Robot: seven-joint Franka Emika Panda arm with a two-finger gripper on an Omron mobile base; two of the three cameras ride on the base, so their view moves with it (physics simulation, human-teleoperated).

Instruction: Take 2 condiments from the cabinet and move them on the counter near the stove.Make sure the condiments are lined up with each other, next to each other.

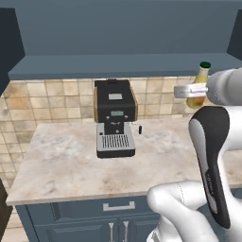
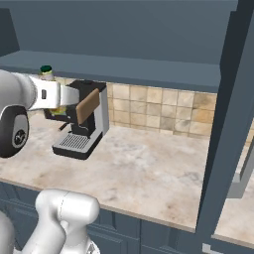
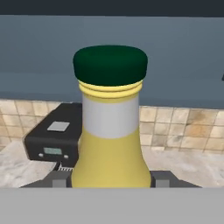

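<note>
Bottle [image 3: 110, 135] first: you have the yellow condiment with the green cap sitting square between the jaws, its lower body wedged between the two dark finger tips [image 3: 162, 179] that show on either side of it in the hand view. The jaws are partly closed and gripping the bottle's body, with the cap and the pale neck band standing upright above them. From the left base view you see the gripper [image 1: 191, 90] reaching in from the right, with the bottle's yellow body and green cap [image 1: 205, 65] poking out above and below the hand, lifted off the counter [image 1: 61, 160] and just under the front edge of the blue cabinet shelf [image 1: 94, 66]. From the right base view the gripper [image 2: 62, 96] holds the bottle [image 2: 46, 73] at the left, just beside the black coffee machine [image 2: 84, 119], which stands on the beige marbled counter against the tiled wall [image 2: 163, 111]. Blue drawer cupboards [image 1: 90, 217] run beneath the counter.
</note>
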